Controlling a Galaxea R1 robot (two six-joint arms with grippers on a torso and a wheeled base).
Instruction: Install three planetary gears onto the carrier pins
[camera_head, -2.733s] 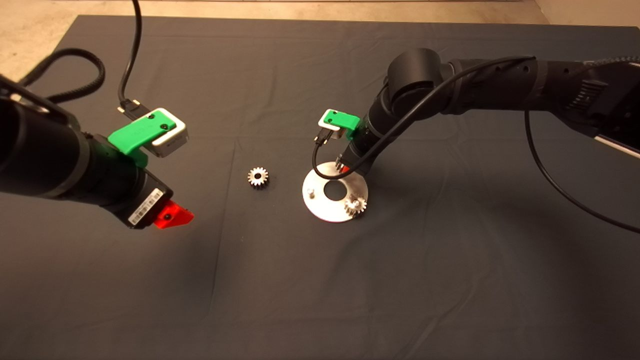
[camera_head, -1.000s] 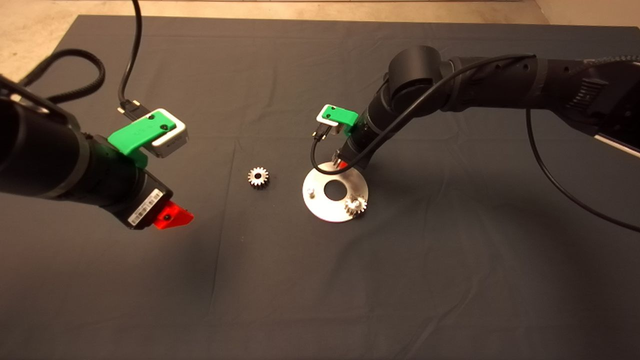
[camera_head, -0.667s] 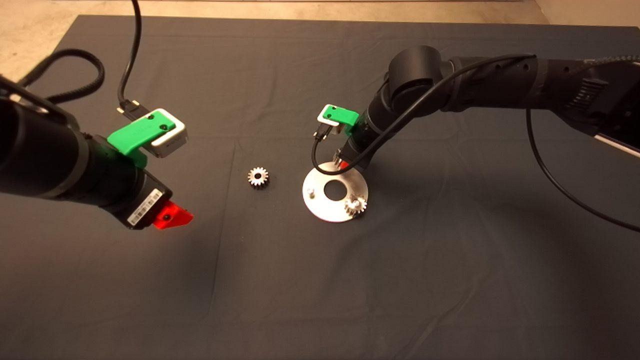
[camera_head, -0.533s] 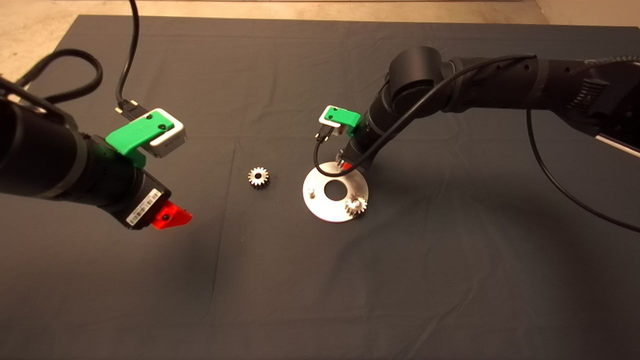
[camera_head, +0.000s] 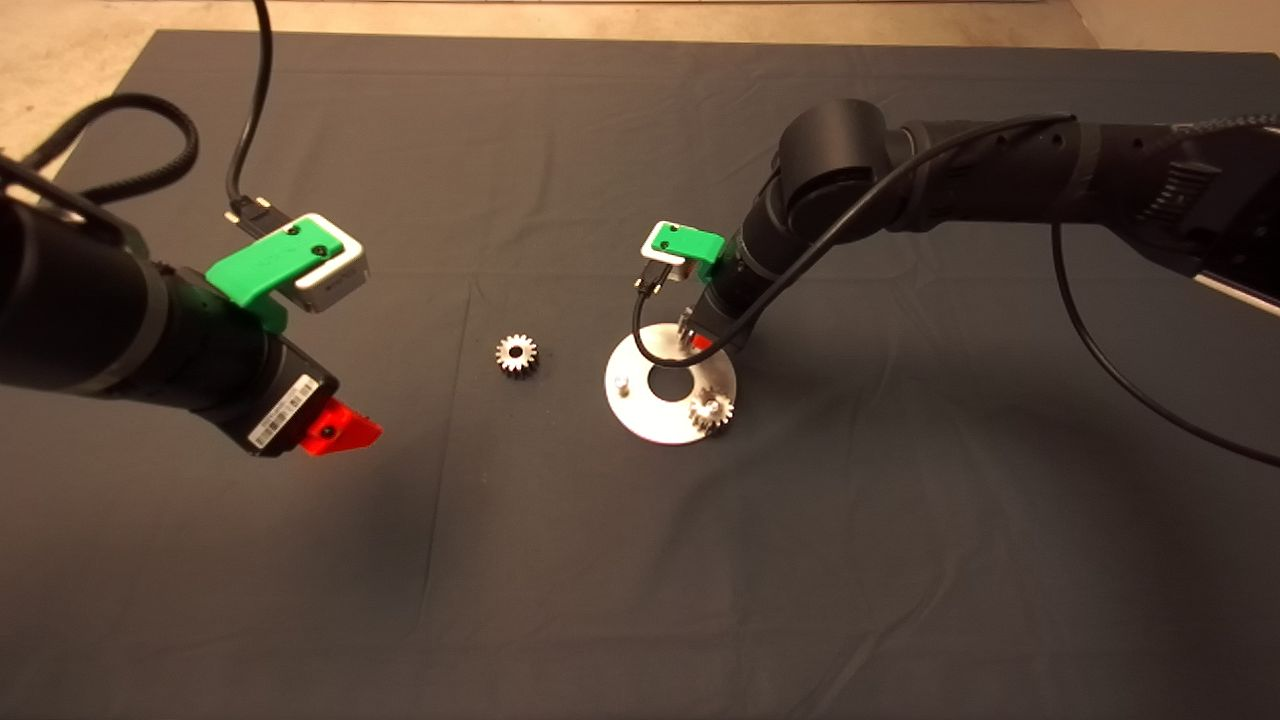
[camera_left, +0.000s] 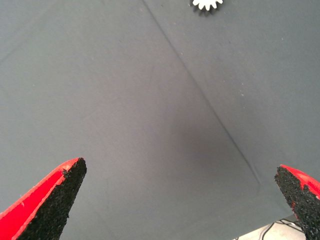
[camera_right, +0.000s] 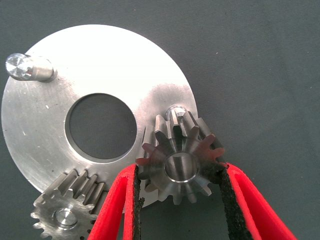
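right claw (camera_right: 180, 200) clamped on a gear (camera_right: 181, 161) by its toothed rim, just off a bare pin (camera_right: 174, 112) | left claw (camera_left: 175, 200) spread wide, parked; loose gear (camera_head: 516, 354) ahead | one gear (camera_right: 65, 215) seated on disc (camera_right: 110, 65) | steel: hard, slick, small; pinch across teeth, keep bore level

Brushed metal disc (camera_right: 150, 85), matt cloth mat (camera_head: 560, 560)

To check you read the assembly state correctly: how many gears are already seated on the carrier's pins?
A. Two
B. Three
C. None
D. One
D: only one gear sits on a pin of the carrier disc; the right hand holds a second beside its pin, and a third lies on the mat.
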